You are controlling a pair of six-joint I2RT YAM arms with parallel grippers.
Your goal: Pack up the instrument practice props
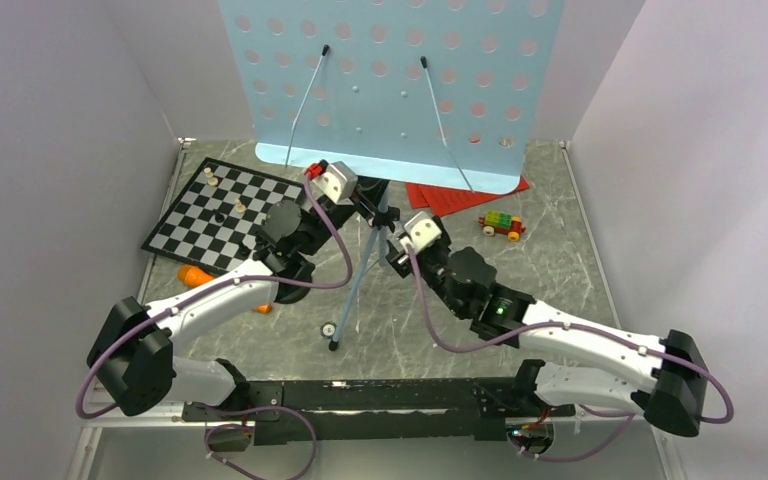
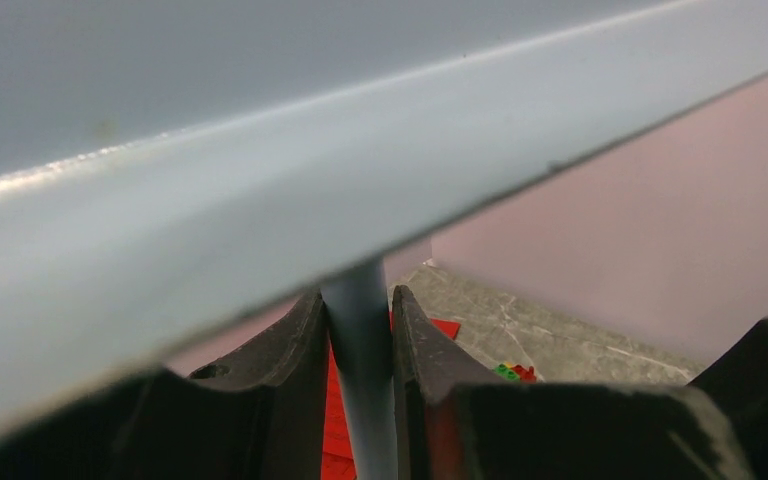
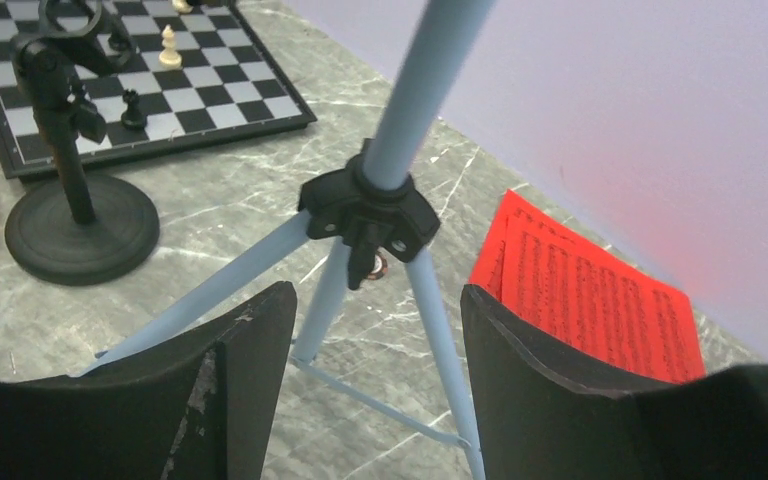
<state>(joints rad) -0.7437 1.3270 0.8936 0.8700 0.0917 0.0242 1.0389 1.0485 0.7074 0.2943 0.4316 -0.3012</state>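
From above: the light-blue music stand is upright around the middle-far part of the table, and its holey desk fills the top of the view. The left gripper and right gripper both sit right at its pole, the left one higher up. The red music sheets lie flat by the far wall on the right, with the toy car close by. The chessboard is far left. The orange microphone lies just near of it, partly under the left arm.

Left wrist cam: the left gripper is clamped on the stand's pole, fingers pressed against both sides, right under the desk's edge.

Right wrist cam: the right gripper is spread wide and isn't touching anything. The black tripod hub sits beyond the gap. The black mic stand is upright on the left beside the chessboard, and the sheets are off to the right.
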